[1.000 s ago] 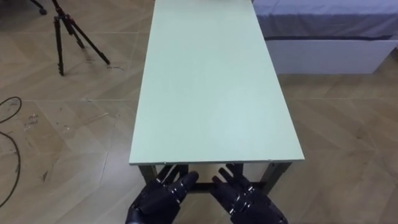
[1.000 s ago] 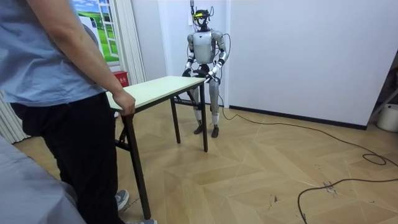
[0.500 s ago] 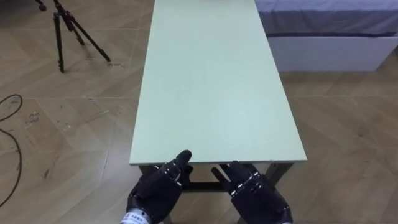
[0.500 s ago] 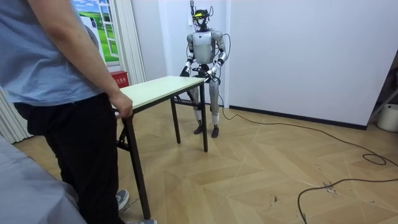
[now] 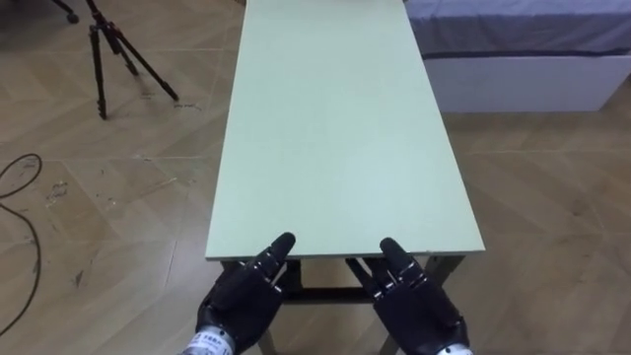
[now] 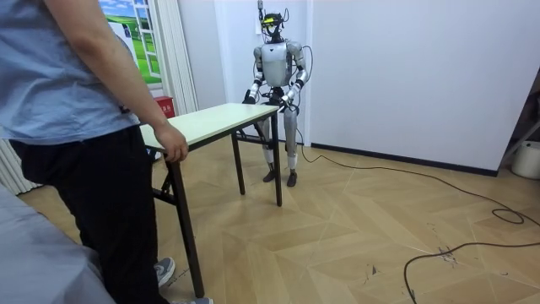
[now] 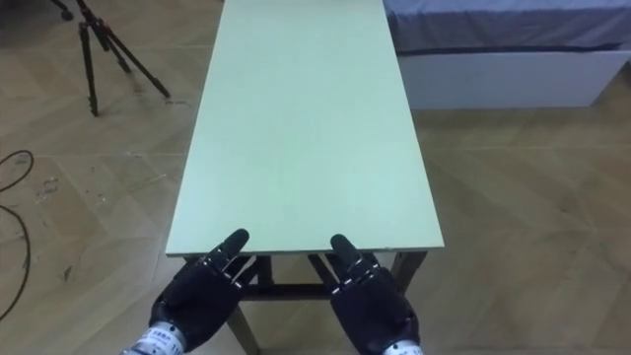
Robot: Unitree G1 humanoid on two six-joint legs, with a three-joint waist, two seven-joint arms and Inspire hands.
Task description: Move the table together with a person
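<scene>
A long table with a pale green top (image 5: 335,128) and dark legs stretches away from me. Both my dark hands hover at its near short edge with straight fingers. The left hand (image 5: 242,301) reaches only its thumb tip just over the edge near the left corner. My right hand (image 5: 414,306) does the same further right. Neither one grips anything. In the room view I stand by the white wall at one end of the table (image 6: 224,118), while a person at the other end holds its edge with a hand (image 6: 173,143).
A black tripod (image 5: 108,49) stands on the wooden floor to the left of the table. A bed with a grey cover and white base (image 5: 523,59) lies at the far right. Dark cable (image 5: 20,217) curls on the floor at left.
Both my hands have risen from below the table's near edge, and only their thumb tips now lie over it. The person's hand has stayed on the far end.
</scene>
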